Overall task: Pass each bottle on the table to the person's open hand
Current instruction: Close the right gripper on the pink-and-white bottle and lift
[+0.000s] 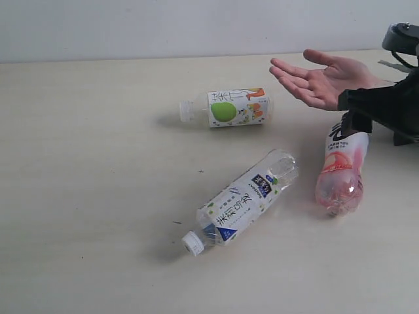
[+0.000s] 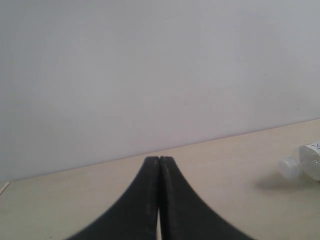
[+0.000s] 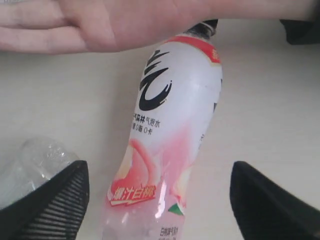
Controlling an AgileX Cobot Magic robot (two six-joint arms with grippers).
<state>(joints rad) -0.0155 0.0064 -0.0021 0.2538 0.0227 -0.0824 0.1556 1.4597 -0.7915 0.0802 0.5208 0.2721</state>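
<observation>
- The pink-black bottle point(image 1: 340, 175), from where I stood, lay on its side on the table point(image 1: 98, 170) at the far right. Its cap end was tucked under the black right arm point(image 1: 387, 104), just below the person's open hand point(image 1: 322, 80), which waited palm up.
- Two more lay untouched. The apple-and-orange bottle point(image 1: 229, 108) was farther back near the middle, and the white-blue bottle point(image 1: 243, 199) was nearer, just left of the pink one. I saw only three.
- In the left wrist view, the left gripper point(image 2: 159, 162) was pinched fully together on nothing, off by the wall. A white-capped bottle point(image 2: 302, 166) showed at the edge, its label unreadable.
- In the right wrist view, the right gripper point(image 3: 159, 172) stood wide apart astride the pink-black bottle point(image 3: 170, 125), with a gap either side and neither finger touching it. The hand point(image 3: 100, 25) hovered over the cap end.
- This looked like the pink bottle's turn, with the handover not made. The next move would call for closing on the body, lifting it clear and bringing it up into the palm.
- The bottle itself was smooth and rounded, so I judged it likely to roll or slip under an off-centre squeeze.
</observation>
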